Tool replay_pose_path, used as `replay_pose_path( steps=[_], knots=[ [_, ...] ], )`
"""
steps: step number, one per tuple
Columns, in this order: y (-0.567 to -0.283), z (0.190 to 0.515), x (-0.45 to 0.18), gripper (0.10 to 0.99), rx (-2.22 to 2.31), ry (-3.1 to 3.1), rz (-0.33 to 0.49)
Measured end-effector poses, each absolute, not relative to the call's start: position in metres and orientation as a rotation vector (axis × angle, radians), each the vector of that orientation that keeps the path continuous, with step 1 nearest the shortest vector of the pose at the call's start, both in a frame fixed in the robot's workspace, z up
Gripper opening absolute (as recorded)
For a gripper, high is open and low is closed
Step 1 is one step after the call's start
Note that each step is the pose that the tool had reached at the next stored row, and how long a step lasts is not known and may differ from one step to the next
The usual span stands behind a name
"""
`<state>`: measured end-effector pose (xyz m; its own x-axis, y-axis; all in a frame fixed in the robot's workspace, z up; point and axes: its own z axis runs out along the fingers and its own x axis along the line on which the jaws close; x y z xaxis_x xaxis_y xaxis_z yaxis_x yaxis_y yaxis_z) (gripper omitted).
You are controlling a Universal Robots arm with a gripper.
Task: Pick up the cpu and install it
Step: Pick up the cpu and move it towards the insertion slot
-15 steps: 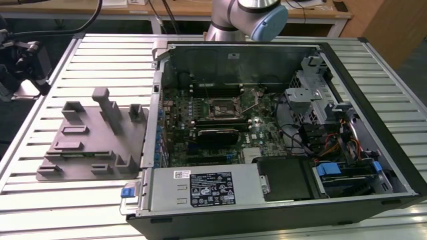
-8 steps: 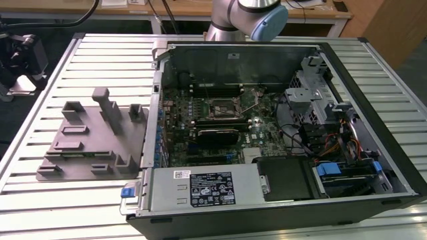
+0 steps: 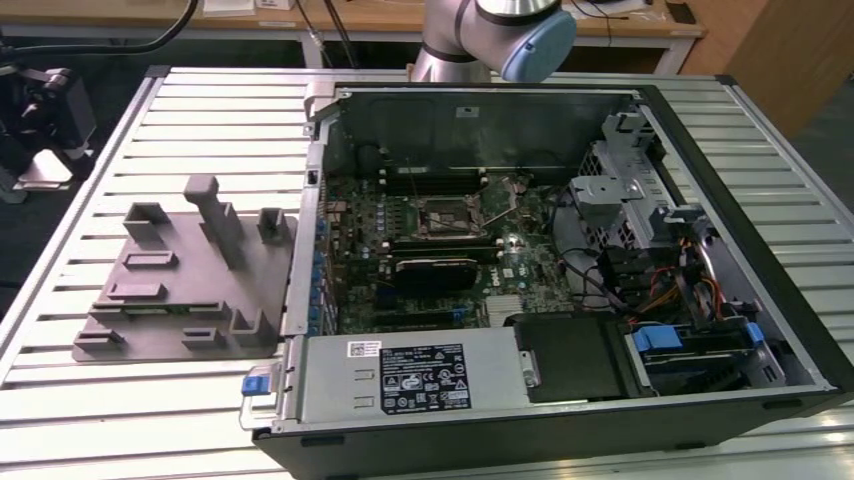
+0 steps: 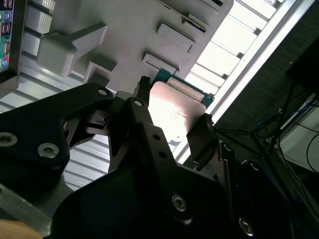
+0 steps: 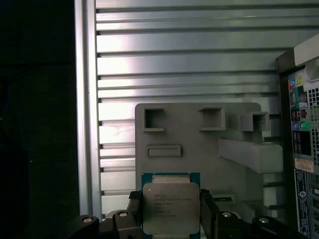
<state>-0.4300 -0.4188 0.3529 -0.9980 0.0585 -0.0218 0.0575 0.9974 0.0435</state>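
Pick-up looks done: the gripper (image 5: 171,213) pinches the cpu (image 5: 170,199) by its edges, clear above the grey fixture plate (image 5: 199,134). Installing calls for a level, square carry, with the socket (image 3: 447,215) in the case (image 3: 561,440) beside that plate.

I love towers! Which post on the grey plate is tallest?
The slim post between two stubby ones on the grey plate; it rises well above every other.
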Motion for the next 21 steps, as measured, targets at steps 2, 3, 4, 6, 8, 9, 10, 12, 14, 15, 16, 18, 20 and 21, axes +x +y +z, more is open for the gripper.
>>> replay_pose_path(
  steps=[2,3,4,6,8,9,10,12,14,15,16,18,20,21],
  knots=[
    [-0.419,0.353,-0.428,0.545,0.09,3.116,0.067],
    [-0.419,0.353,-0.427,0.545,0.09,3.116,0.067],
    [-0.419,0.353,-0.426,0.545,0.09,3.116,0.067],
    [-0.419,0.353,-0.423,0.545,0.09,3.116,0.067],
    [-0.419,0.353,-0.419,0.545,0.09,3.116,0.067],
    [-0.419,0.353,-0.418,0.545,0.09,3.116,0.067],
    [-0.419,0.353,-0.416,0.545,0.09,3.116,0.067],
    [-0.419,0.353,-0.412,0.545,0.09,3.116,0.067],
    [-0.419,0.353,-0.409,0.545,0.09,3.116,0.067],
    [-0.419,0.353,-0.407,0.545,0.09,3.116,0.067],
    [-0.419,0.353,-0.405,0.545,0.09,3.116,0.067],
    [-0.419,0.353,-0.402,0.545,0.09,3.116,0.067],
    [-0.419,0.353,-0.399,0.545,0.09,3.116,0.067],
    [-0.419,0.353,-0.397,0.545,0.09,3.116,0.067]
  ],
)
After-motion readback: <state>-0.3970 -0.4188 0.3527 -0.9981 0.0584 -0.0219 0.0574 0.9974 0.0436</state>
